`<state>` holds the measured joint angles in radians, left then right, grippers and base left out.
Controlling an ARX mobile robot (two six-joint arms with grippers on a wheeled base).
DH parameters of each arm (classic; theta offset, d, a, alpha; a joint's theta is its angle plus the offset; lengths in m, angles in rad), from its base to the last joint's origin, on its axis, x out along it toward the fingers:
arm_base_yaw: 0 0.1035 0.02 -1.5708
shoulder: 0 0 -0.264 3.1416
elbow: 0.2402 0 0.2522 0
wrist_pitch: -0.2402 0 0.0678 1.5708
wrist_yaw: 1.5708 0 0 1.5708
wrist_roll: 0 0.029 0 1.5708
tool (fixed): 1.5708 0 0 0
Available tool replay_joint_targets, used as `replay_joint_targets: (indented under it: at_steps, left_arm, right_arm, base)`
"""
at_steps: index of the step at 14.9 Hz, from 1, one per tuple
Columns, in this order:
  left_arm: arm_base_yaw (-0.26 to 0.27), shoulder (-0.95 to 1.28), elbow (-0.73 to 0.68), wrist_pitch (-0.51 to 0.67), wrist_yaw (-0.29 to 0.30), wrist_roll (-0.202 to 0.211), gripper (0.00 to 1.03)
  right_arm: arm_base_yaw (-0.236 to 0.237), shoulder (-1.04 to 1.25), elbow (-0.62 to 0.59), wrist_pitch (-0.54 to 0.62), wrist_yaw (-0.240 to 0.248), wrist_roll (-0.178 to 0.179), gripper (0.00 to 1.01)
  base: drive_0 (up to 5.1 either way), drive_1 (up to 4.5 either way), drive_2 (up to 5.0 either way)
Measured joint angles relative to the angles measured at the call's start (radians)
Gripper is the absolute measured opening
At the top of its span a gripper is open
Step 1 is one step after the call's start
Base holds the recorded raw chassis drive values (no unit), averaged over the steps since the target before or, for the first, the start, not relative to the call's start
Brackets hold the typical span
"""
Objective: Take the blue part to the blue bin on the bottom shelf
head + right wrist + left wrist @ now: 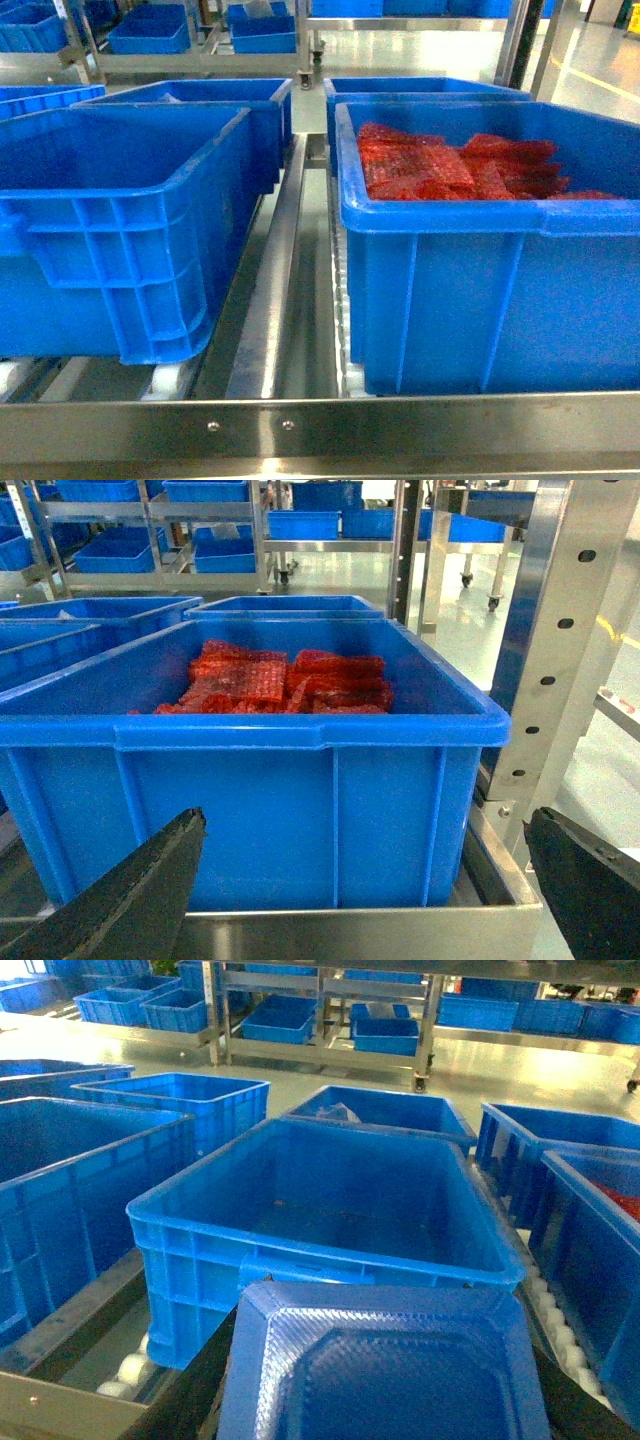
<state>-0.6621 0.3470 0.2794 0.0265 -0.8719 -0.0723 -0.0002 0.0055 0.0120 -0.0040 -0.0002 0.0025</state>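
Left wrist: blue part (385, 1375) lies between dark fingers (185, 1400).

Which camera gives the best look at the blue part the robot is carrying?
The left wrist view: the blue part, a flat ridged panel, fills the bottom of that picture, just in front of an empty blue bin. The head view and right wrist view show no blue part at all, only bins and red parts.
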Motion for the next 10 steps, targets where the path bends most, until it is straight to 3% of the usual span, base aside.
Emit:
replay_joint_targets:
  at_steps: [10]
  left_arm:
    - [0.000,0.000,0.000,0.001,0.000,0.000,0.43]
  right_arm:
    - [0.000,0.000,0.000,-0.001,0.001,0.000,0.98]
  base:
    - [0.0,4.09,-4.0]
